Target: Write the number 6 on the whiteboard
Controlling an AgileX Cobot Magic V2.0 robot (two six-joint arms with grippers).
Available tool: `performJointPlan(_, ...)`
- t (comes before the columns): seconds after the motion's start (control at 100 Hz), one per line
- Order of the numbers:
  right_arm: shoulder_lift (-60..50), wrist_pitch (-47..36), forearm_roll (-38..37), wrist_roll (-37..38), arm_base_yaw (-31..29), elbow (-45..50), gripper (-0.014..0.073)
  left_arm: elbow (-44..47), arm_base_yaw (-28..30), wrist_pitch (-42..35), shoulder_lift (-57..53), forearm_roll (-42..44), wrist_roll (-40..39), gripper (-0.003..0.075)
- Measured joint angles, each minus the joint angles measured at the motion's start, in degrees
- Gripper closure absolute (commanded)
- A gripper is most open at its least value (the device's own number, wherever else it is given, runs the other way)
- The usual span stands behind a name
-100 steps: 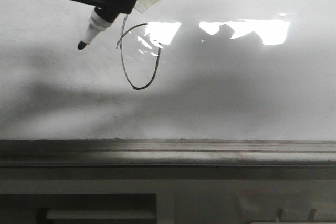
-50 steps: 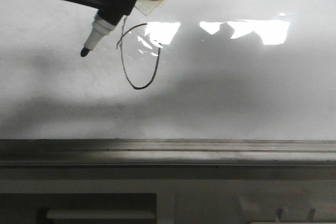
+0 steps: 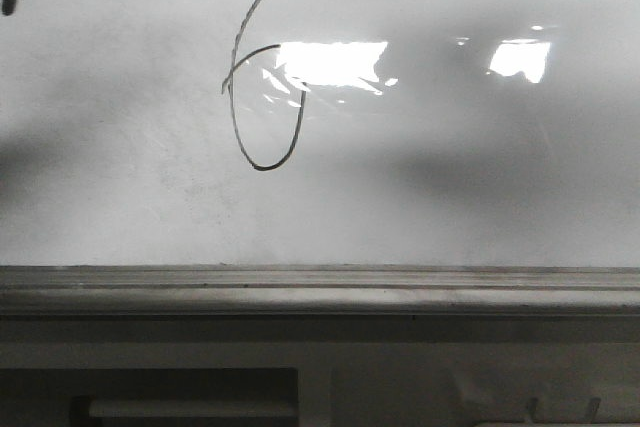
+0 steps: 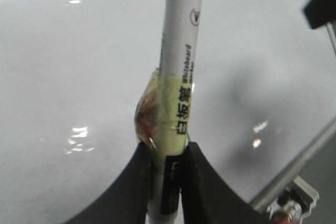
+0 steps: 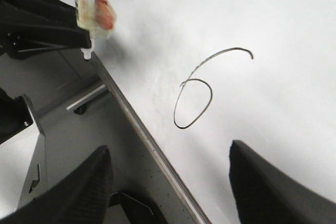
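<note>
Pulled far left of the number 6 (image 3: pixel 262 77), left jaws grip the marker (image 4: pixel 178 93); right jaws hang open, empty.

The whiteboard (image 3: pixel 450 197) lies wide and bare in front of me; only the number 6 (image 3: pixel 262 97) marks it, flat ink that blocks nothing. The grey ledge (image 3: pixel 320 292) runs along its near edge, a raised bar to clear. My left jaws grip the marker (image 4: pixel 178 82), whose tip (image 3: pixel 9 5) pokes in at the far left corner. My right fingers (image 5: pixel 278 187) hang spread above the board.
</note>
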Motion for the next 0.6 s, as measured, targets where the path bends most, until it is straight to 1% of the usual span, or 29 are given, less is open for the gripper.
performJointPlan(0.12,-3.8,-0.3,0.0,0.1,-1.4,3.2,0.0165,3.6,0.0,-8.2,-1.5,-6.1,-0.8,0.0741)
performJointPlan(0.26,-6.5,-2.7,0.0,0.1,-1.6,8.5,0.0165,4.5,0.0,-12.9,1.2,-8.4,-1.1,0.0741)
performJointPlan(0.44,-7.5,-5.0,0.1,0.1,-1.6,14.0,0.0165,2.5,0.0,-14.8,7.7,-8.9,-1.1,0.0741)
performJointPlan(0.6,-7.5,-5.5,0.2,0.1,-1.6,15.8,0.0165,-0.1,0.0,-14.5,12.2,-8.9,-1.1,0.0741)
